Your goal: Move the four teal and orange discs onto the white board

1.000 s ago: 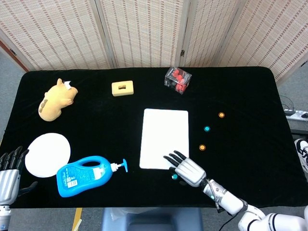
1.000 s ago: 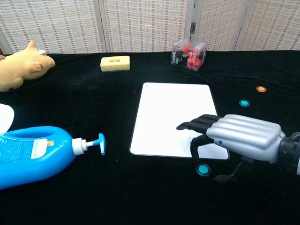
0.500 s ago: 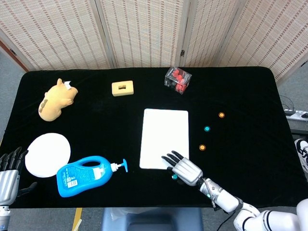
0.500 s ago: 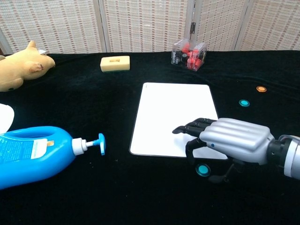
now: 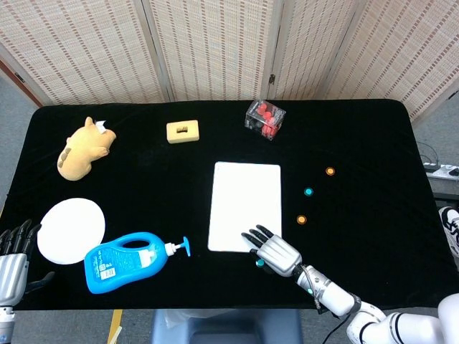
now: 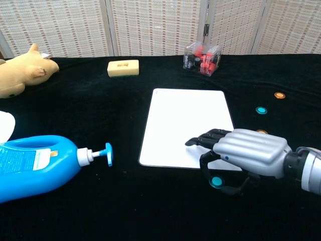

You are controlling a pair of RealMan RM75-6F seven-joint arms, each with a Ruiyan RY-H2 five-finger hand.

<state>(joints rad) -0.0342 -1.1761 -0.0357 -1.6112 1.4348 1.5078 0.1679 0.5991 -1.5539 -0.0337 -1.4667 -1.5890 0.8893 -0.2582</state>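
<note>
The white board [image 5: 244, 206] [image 6: 188, 125] lies flat at the table's middle. One teal disc [image 5: 259, 263] [image 6: 216, 182] lies on the black cloth just off the board's near right corner. My right hand [image 5: 274, 251] [image 6: 247, 154] is down at the table beside it, fingers apart and reaching onto the board's edge, thumb curled beside the disc; it holds nothing. To the right of the board lie an orange disc [image 5: 301, 219], a teal disc [image 5: 308, 192] [image 6: 261, 110] and another orange disc [image 5: 330, 171] [image 6: 280, 95]. My left hand [image 5: 11, 259] rests empty at the near left edge.
A blue pump bottle [image 5: 129, 259] [image 6: 35, 165] lies on its side near left, beside a white round plate [image 5: 70, 229]. At the back stand a yellow plush toy [image 5: 82, 149], a yellow block [image 5: 183, 132] and a clear box of red pieces [image 5: 265, 119].
My right hand has lowered a little beside the teal disc, its thumb curling closer to it. The discs have not moved.
</note>
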